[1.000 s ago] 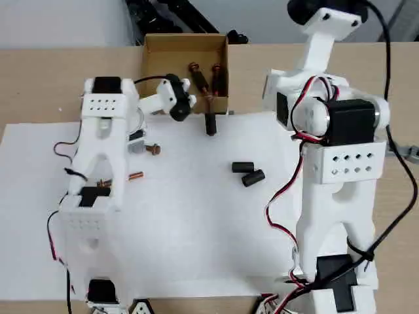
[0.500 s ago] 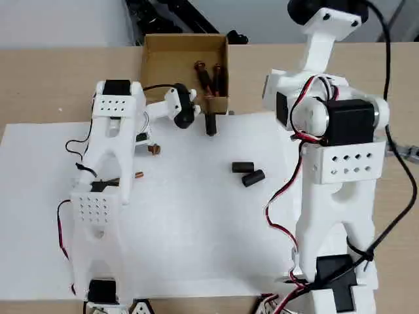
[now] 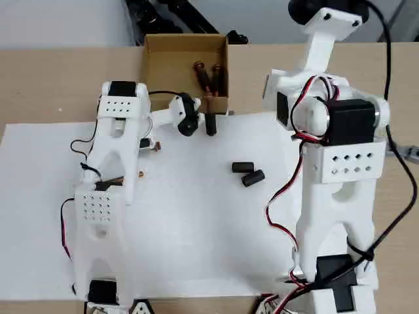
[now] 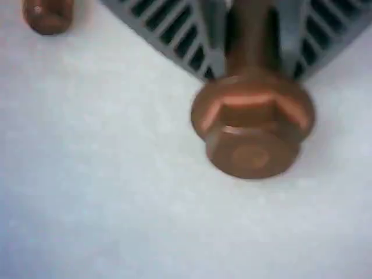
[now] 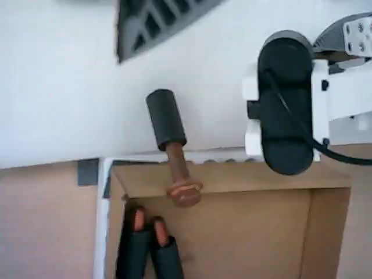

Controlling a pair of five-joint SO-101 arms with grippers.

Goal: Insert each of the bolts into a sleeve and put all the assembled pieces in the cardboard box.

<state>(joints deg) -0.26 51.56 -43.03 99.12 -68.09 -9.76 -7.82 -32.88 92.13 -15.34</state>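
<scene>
White sheet [image 3: 196, 229] covers the wooden table [image 3: 39, 85].

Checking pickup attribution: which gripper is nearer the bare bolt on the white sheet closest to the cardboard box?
Left. The left gripper is right at the bolt, over its shank; the right gripper is apart from it, by the cardboard box.
</scene>
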